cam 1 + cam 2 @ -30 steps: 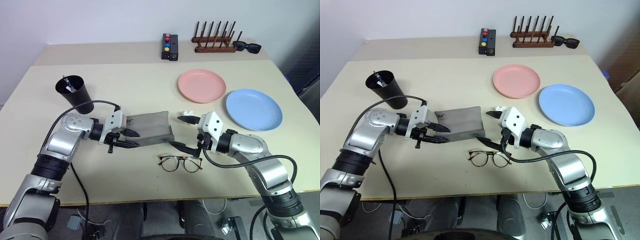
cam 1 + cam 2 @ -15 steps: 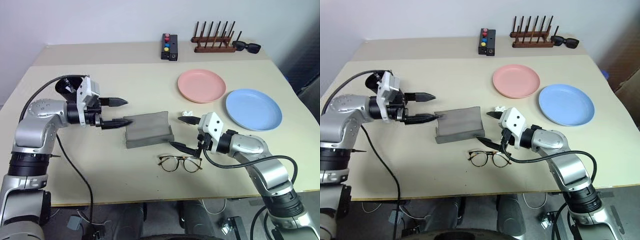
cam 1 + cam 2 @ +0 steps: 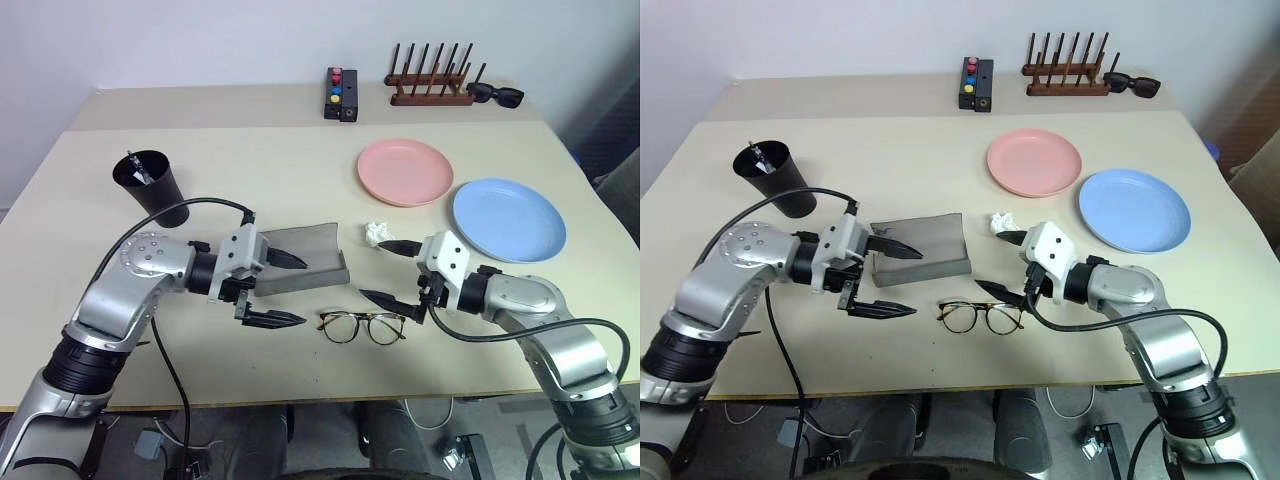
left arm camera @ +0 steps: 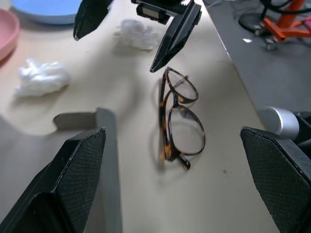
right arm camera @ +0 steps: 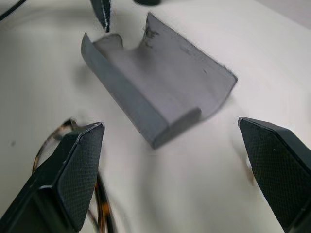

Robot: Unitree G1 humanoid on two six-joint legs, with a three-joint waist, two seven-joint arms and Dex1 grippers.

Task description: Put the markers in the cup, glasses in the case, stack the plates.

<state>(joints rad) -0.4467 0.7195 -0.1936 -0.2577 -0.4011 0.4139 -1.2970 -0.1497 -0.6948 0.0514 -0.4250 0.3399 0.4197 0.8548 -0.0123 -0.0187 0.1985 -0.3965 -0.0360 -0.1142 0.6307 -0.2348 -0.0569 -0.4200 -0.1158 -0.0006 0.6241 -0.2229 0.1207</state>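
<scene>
The grey case [image 3: 305, 262] lies open on the table, its lid raised at the back. The thin-framed glasses [image 3: 362, 326] rest just in front of it, also clear in the left wrist view [image 4: 177, 116]. My left gripper [image 3: 285, 290] hangs open at the case's front left, one finger over the case and one nearer me. To the right of the case and glasses, my right gripper [image 3: 378, 270] is open and holds nothing. A marker's end [image 3: 133, 167] sticks up inside the black cup [image 3: 150, 185] at the left. The pink plate [image 3: 404, 171] and the blue plate [image 3: 508, 219] lie side by side.
A crumpled white paper [image 3: 376, 233] lies between the case and the plates. At the table's back stand a black box with coloured buttons [image 3: 342, 93], a wooden peg rack [image 3: 430, 80] and black sunglasses [image 3: 495, 94].
My left gripper let go of the case's left end, swung out towards the cup, then came back open at the case's front left. The right gripper drew right, away from the case.
</scene>
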